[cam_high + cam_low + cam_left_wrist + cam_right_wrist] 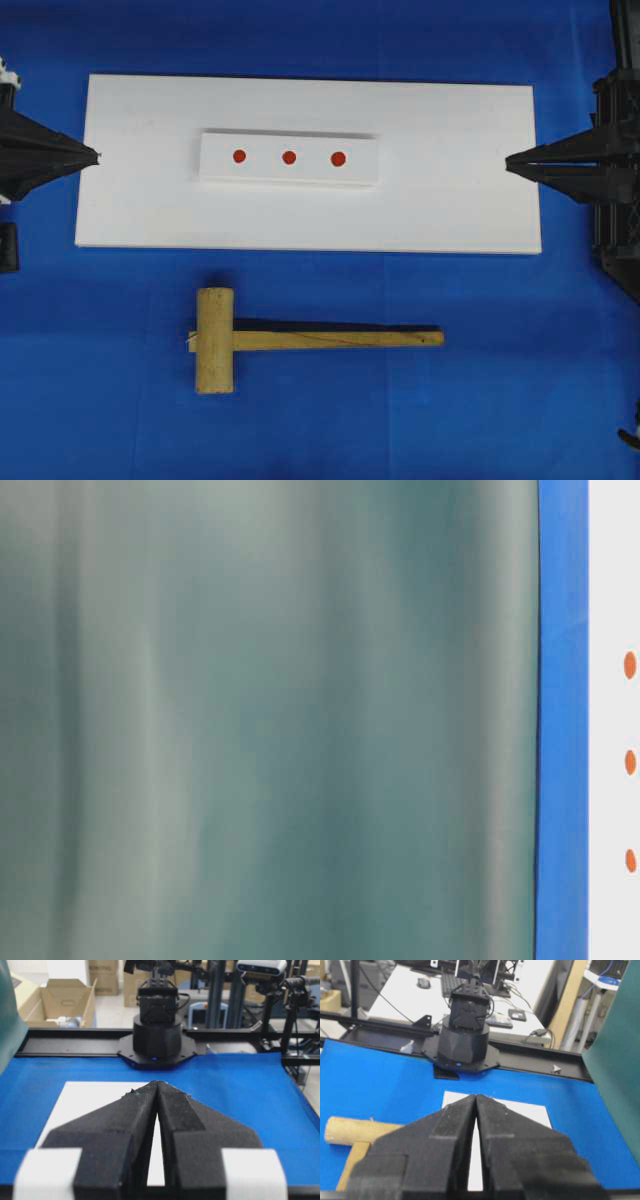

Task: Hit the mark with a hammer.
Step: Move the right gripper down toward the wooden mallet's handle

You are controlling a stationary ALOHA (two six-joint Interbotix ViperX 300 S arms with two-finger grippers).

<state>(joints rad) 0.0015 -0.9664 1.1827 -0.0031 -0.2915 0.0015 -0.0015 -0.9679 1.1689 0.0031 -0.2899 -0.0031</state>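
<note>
A blue cloth-covered desk (320, 420) fills the overhead view. On its far half lies a large flat white rectangular board (450, 200), its long sides running left to right and blue cloth showing all round it. Near the middle of that board, a little toward its left end and its far edge, rests a smaller raised white rectangular block (290, 175) bearing three round red marks (289, 157) in a row, evenly spaced along its length.

The light tan wooden hammer (215, 340), a mallet with a thick cylindrical head and a long slim squared handle, lies flat on the blue cloth between the board's near edge and the desk's near edge, apart from the board. Its head sits left of the desk's centre with its axis running near to far; the handle reaches rightward, parallel to the board's near edge. Nothing touches it.

The black left gripper (97, 155) points inward at the board's left edge, its fingers pressed together to a point. The black right gripper (508, 163) points inward at the board's right edge, its fingers likewise pressed together and holding nothing. The table-level view is mostly blocked by a blurred green sheet (270, 720).
</note>
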